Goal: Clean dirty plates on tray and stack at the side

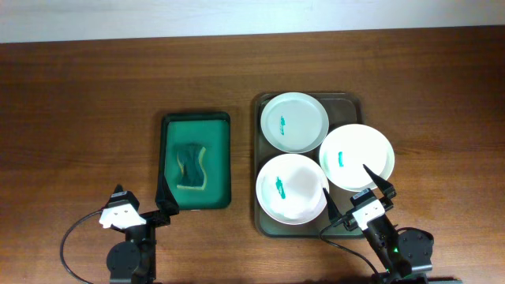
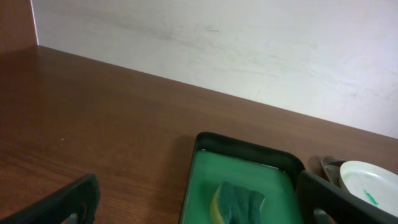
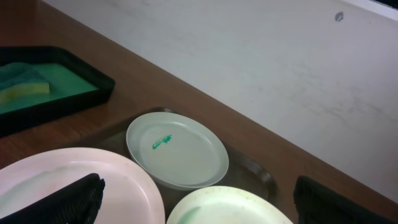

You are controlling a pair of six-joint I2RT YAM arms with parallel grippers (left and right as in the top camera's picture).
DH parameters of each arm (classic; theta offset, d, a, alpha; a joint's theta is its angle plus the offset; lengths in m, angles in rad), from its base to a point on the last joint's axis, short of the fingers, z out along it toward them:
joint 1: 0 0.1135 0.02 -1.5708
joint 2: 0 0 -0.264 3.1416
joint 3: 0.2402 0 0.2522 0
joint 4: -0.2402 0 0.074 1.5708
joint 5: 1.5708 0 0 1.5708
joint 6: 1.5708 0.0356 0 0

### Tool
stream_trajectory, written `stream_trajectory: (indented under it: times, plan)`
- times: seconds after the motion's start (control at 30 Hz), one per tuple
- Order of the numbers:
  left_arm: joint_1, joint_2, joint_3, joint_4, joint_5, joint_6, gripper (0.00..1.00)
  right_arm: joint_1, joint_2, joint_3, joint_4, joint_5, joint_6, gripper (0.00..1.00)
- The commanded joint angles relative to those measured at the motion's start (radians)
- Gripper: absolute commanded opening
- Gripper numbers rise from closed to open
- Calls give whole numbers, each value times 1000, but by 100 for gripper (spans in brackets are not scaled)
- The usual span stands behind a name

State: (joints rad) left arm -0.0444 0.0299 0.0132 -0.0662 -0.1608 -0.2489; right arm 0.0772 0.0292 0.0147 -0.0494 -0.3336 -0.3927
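Three white plates lie on the dark tray [image 1: 349,100]: one at the back [image 1: 294,121], one at the right [image 1: 357,156], one at the front left [image 1: 292,188]. Each bears a small teal smear. My right gripper [image 1: 357,192] stands open at the tray's front edge, over the gap between the two nearer plates and touching none of them. In the right wrist view its fingers [image 3: 62,199] frame the back plate [image 3: 177,149] and the two nearer ones [image 3: 124,180] [image 3: 230,208]. My left gripper [image 1: 142,199] is open and empty by the table's front edge, left of the tray.
A smaller green tray [image 1: 196,160] holding a green and yellow sponge [image 1: 189,166] sits left of the dark tray. The left wrist view shows that sponge [image 2: 239,204] just ahead of the open fingers [image 2: 68,202]. Bare wooden table [image 1: 87,118] stretches to the left and back.
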Motion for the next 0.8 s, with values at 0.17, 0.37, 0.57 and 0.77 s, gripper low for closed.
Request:
stream_trajectory:
  times: [0.17, 0.37, 0.57, 0.77]
  plan:
    - [6, 4, -4, -2, 7, 19, 99, -6, 3, -9, 1, -2, 8, 98]
    - [6, 4, -4, -2, 8, 19, 99, -6, 3, -9, 2, -14, 8, 98]
    - [6, 4, -4, -2, 8, 19, 99, -6, 3, -9, 18, -37, 8, 98]
    - [6, 4, -4, 3, 93, 19, 99, -6, 3, -7, 31, -2, 161, 98]
